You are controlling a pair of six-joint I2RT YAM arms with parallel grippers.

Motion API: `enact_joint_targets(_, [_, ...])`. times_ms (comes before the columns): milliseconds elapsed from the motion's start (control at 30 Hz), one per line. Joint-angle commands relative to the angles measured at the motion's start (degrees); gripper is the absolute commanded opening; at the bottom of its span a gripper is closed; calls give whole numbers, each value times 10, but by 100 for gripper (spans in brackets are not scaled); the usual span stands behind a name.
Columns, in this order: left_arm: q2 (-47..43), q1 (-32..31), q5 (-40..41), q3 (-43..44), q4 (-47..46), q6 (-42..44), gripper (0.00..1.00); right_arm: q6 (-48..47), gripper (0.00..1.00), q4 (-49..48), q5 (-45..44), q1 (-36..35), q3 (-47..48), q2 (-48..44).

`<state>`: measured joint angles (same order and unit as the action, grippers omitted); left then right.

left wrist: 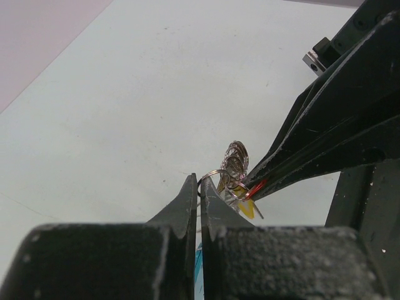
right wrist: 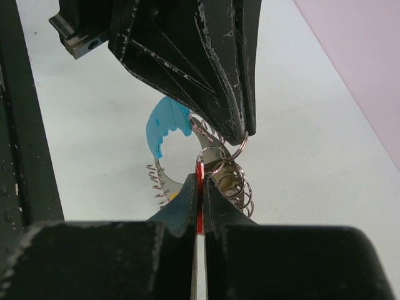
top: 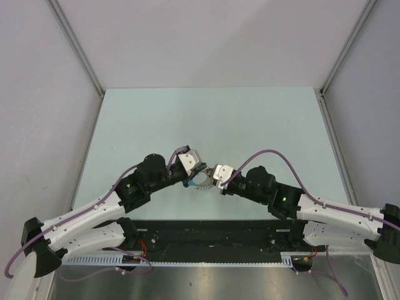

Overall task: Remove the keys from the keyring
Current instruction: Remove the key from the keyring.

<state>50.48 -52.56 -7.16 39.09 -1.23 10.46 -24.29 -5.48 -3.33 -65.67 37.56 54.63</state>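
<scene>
**Item: key (right wrist: 200, 178), red head.** It is pinched edge-on in the right gripper (right wrist: 200, 182), showing only as a thin red sliver in the seam between the jaws. We cannot make out the blade. Its long axis appears to run along the fingers, pointing out towards the opposite claw.

**Attached: keyring (right wrist: 232, 164).** This is a loose tangle of silvery wire loops hanging between the two claws. The coiled links (left wrist: 235, 159) are bunched just beside the key, and the blue arc (right wrist: 165, 128) stands off to one side. A small yellow scrap (left wrist: 247, 210) sits under the loops, and we cannot tell what it is.

**Holders.**
- The right gripper is clenched on the key.
- The left gripper (left wrist: 199, 185) is clenched too, and one wire loop appears to be nipped at its very tip.
- The claws meet almost tip to tip, with the ring bridging the small gap.

**Bearing.** The key lies on the right-arm side of the ring, right at the mouth of that claw. We judge that freeing it turns on the line between the two tips. The key has to travel round the wire, so a straight pull apart would not do it.

**Ground: table (top: 206, 119).** It is pale, and the bundle seems to be held clear above it.
</scene>
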Motion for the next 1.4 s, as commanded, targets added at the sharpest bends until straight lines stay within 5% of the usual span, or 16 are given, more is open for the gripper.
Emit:
enact_joint_targets(0, [0, 3, 48, 16, -51, -4, 0, 9, 0, -24, 3, -19, -1, -11])
enact_joint_targets(700, [21, 2, 52, 27, -29, 8, 1, -25, 0, -74, -55, -20, 0, -23])
enact_joint_targets(1033, [32, -2, 33, 28, -16, 18, 0, -8, 0, -75, -12, 42, 5, -44])
enact_joint_targets(1367, [23, -3, 43, 27, -22, 11, 0, 10, 0, -23, -1, 33, -4, -51])
